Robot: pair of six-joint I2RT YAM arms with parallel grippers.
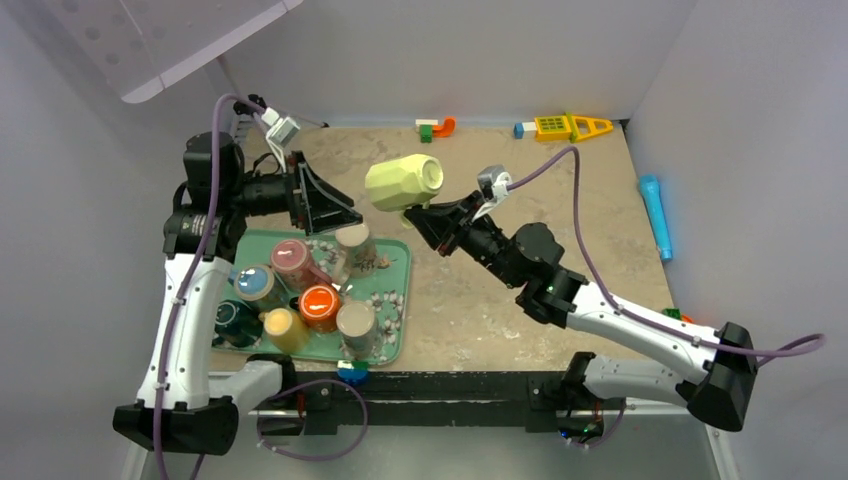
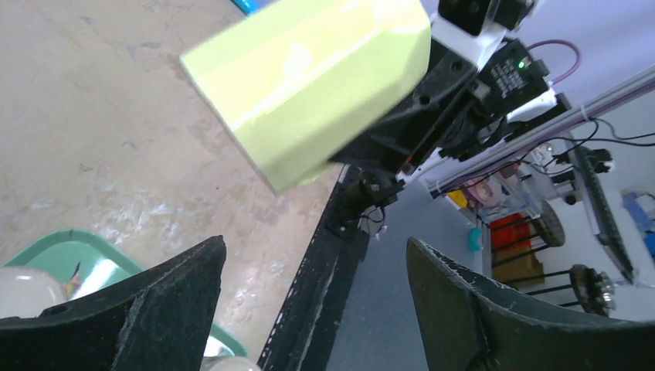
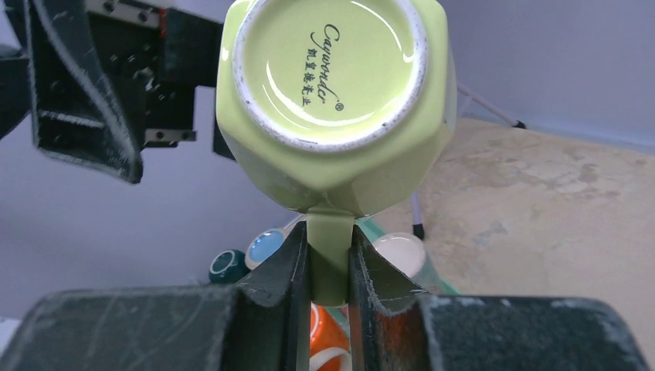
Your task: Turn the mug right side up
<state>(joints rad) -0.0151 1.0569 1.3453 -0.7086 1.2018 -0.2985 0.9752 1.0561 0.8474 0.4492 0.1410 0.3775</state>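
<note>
The mug (image 1: 402,182) is pale yellow-green and faceted, and it hangs in the air over the table, lying on its side. My right gripper (image 1: 418,214) is shut on its handle (image 3: 330,255); the right wrist view looks straight at the mug's base (image 3: 330,66), with printed lettering. In the left wrist view the mug (image 2: 309,81) fills the upper middle. My left gripper (image 1: 352,214) stands open just left of the mug, its black fingers (image 2: 162,309) spread wide with nothing between them.
A green tray (image 1: 395,330) at the left holds several upturned cups in red, orange, blue, yellow and dark green. Toy blocks (image 1: 435,127) and a yellow toy (image 1: 565,126) lie at the back edge. A blue cylinder (image 1: 656,215) lies at the right.
</note>
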